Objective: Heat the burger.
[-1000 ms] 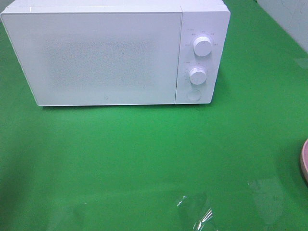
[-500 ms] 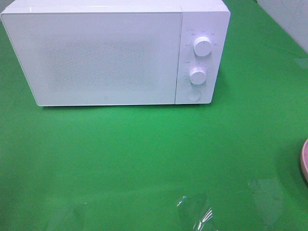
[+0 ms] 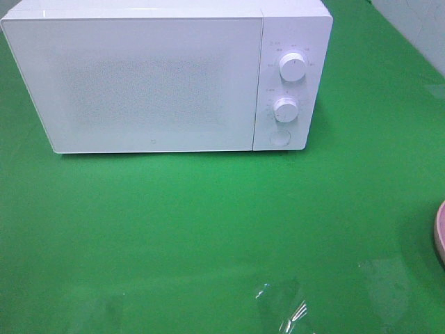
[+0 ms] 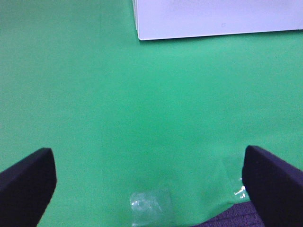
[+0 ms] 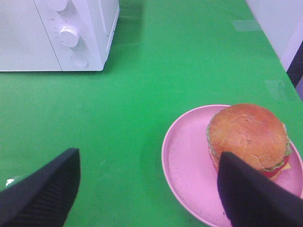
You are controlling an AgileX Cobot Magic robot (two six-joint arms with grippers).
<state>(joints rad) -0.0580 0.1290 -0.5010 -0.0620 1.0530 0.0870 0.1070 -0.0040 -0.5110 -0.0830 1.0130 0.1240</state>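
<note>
The burger, with a golden-brown bun and a green lettuce edge, sits on a round pink plate in the right wrist view. In the exterior high view only the plate's rim shows at the right edge; the burger is out of view there. The white microwave stands at the back with its door shut; it also shows in the right wrist view and in the left wrist view. My right gripper is open, one finger in front of the burger. My left gripper is open and empty over the green cloth.
The microwave has two knobs, an upper knob and a lower knob, and a round button on its right panel. Clear tape patches lie on the green tabletop near the front. A pale wall borders the table's right side.
</note>
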